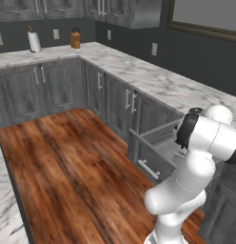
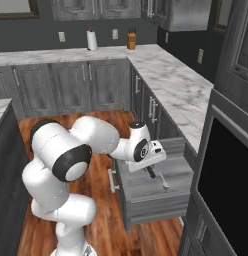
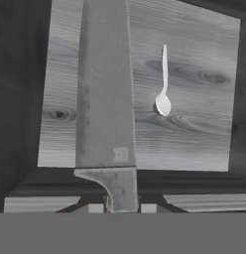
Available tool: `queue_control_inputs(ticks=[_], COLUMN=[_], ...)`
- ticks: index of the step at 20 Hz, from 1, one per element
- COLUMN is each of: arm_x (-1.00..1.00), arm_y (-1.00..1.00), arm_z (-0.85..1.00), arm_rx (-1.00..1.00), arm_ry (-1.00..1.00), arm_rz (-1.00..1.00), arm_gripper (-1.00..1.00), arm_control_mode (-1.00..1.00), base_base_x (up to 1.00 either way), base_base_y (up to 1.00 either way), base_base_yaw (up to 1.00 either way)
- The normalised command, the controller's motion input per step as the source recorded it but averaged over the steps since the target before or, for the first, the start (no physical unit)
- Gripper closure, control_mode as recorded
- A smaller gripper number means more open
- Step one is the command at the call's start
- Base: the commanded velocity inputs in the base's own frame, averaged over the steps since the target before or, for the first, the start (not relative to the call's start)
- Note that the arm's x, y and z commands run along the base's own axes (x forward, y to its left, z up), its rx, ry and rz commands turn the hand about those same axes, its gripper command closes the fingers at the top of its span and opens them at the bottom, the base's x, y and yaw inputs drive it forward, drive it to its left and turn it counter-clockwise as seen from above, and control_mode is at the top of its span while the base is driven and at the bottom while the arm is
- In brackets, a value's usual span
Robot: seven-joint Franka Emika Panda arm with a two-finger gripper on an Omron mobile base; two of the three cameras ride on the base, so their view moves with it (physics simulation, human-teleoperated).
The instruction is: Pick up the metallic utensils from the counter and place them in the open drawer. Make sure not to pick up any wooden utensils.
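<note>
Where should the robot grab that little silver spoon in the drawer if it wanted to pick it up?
Best on the thin handle of the silver spoon, coming straight down from above. It lies flat on the drawer floor, so no side can slip under it. The straight handle is narrow enough to fit between the fingers; the rounded bowl would likely slide. The pincer is busy now, shut on the knife.

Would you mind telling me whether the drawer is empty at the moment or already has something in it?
Not empty. The open drawer already has a small silvery spoon lying on its wood-grain floor, while the knife hangs above it in the gripper.
</note>
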Motion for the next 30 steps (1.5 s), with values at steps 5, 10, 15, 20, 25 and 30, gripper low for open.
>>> queue_control_inputs(ticks=[5,10,15,20,25,30], arm_x=[0.25,0.22,0.03,0.0,0.0,0.1], arm_y=[-0.14,-0.1,-0.1,0.0,0.0,0.01], arm_z=[-0.4,-0.34,-0.28,-0.4,-0.38,-0.33], arm_rx=[0.0,0.0,0.0,0.0,0.0,0.0], arm_ry=[0.07,0.05,0.01,0.0,0.0,0.0], arm_rz=[0.03,0.03,0.01,0.01,0.0,0.0], arm_gripper=[1.0,1.0,1.0,1.0,1.0,-1.0], arm_control_mode=[-1.0,-1.0,-1.0,-1.0,-1.0,-1.0], base_base_x=[0.0,0.0,0.0,0.0,0.0,0.0], base_base_y=[0.0,0.0,0.0,0.0,0.0,0.0], base_base_yaw=[0.0,0.0,0.0,0.0,0.0,0.0])
